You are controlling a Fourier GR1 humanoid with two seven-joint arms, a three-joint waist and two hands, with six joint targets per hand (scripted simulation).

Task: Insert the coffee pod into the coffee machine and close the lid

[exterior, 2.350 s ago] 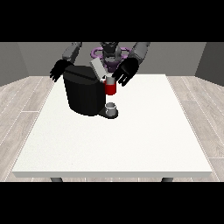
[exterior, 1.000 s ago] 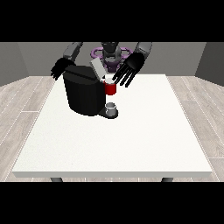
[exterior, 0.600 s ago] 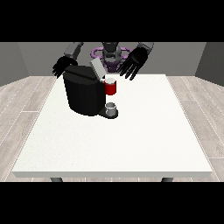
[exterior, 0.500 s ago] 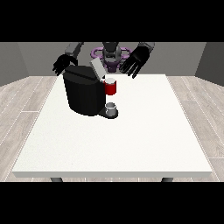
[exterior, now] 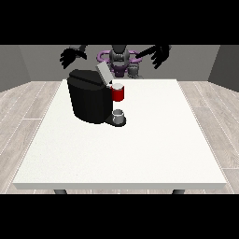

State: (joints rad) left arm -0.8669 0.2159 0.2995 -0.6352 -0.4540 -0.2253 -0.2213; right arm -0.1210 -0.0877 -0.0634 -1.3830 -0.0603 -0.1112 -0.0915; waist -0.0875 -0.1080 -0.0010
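The black coffee machine (exterior: 89,100) stands on the white table (exterior: 140,149), left of its middle. Its grey lid (exterior: 103,73) is tilted up and open. A red thing at the machine (exterior: 118,93) sits at the machine's front top. Below it, a grey thing (exterior: 119,115) rests on the machine's base. The hand at the view's left (exterior: 70,56) hovers above and behind the machine with fingers spread, holding nothing. Far from the machine, the hand at the view's right (exterior: 158,55) is raised over the table's back edge, also spread and holding nothing.
The robot's torso (exterior: 120,60) stands behind the table's far edge. White tabletop stretches to the right of the machine and towards the camera. Wooden floor surrounds the table.
The hand at the view's right has lifted away from the red thing and swung up and to the right. The hand at the view's left has risen slightly. The lid still stands up.
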